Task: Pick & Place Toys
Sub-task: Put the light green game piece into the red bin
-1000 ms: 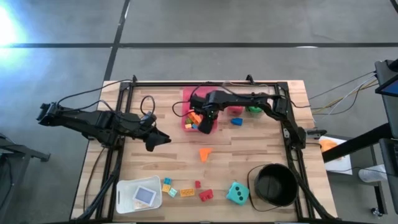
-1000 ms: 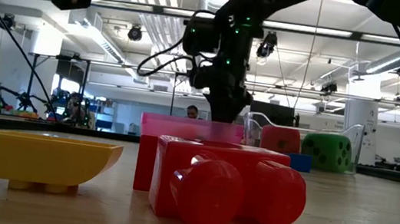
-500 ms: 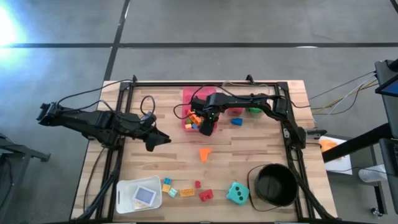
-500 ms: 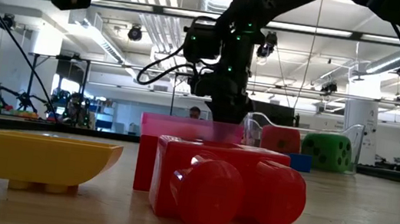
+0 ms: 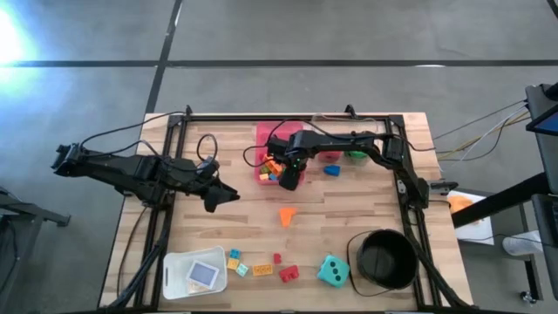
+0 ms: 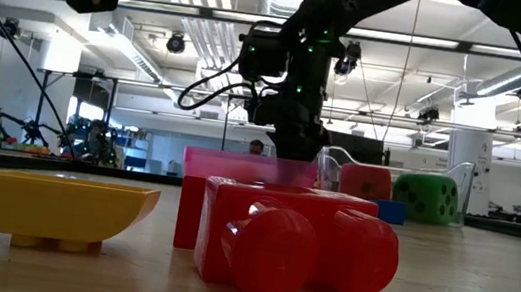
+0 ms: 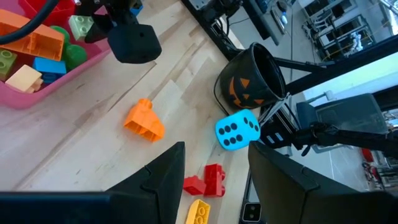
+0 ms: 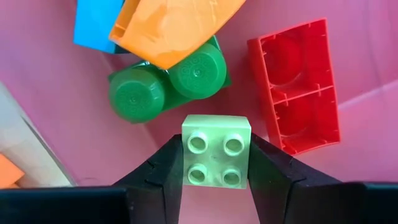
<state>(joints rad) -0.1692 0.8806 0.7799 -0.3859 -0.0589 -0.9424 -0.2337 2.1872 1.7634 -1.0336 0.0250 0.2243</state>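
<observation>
A pink tray (image 5: 266, 138) at the table's far middle holds several bricks. My right gripper (image 5: 289, 180) reaches down into its near right part, shut on a pale green four-stud brick (image 8: 216, 158). Around that brick lie a dark green brick (image 8: 165, 87), an orange brick (image 8: 174, 25) and an upturned red brick (image 8: 301, 87). My left gripper (image 5: 230, 197) hovers open over the table left of the tray, nothing between its fingers. Loose on the table are an orange brick (image 5: 287, 215), red bricks (image 5: 289, 274), a yellow brick (image 5: 261, 269) and a teal die (image 5: 332, 270). My right gripper pinches the pale green brick by two opposite side walls (image 8: 188, 155) between its two fingers. The fingers come from above, pointing down. The brick sits level with its studs up, over the tray's pink floor; whether it rests on the floor I cannot tell.
A black bucket (image 5: 385, 259) stands at the near right corner. A white container (image 5: 193, 272) with a card sits at the near left. A red die (image 5: 330, 155), a green die (image 5: 356, 153) and a blue brick (image 5: 331, 170) lie right of the tray.
</observation>
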